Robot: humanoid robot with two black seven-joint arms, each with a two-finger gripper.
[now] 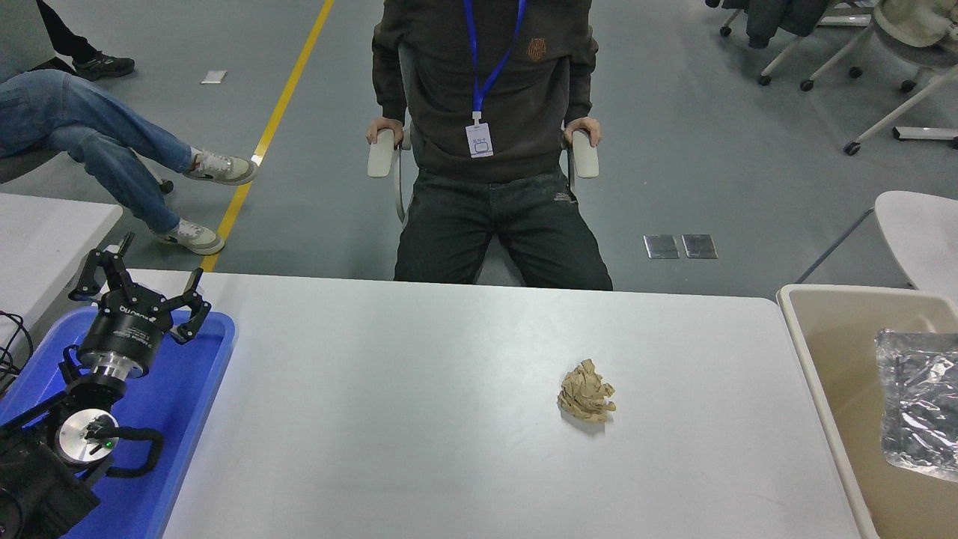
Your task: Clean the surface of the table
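Left gripper (142, 292) parked over blue tray (187, 397) at lower left, fingers spread apart, holding nothing. Right arm out of view. Table surface (419, 419) runs long axis left to right. Crumpled tan paper wad (586, 391) lies right of centre, bare tabletop all round it. Beige bin (812, 359) abuts right edge, silver foil bag (917, 404) held over it by right gripper.

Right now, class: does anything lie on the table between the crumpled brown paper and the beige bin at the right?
Nothing visible does. The crumpled brown paper lies alone on the table surface, and only bare tabletop separates it from the beige bin. The left gripper is parked over the blue tray.
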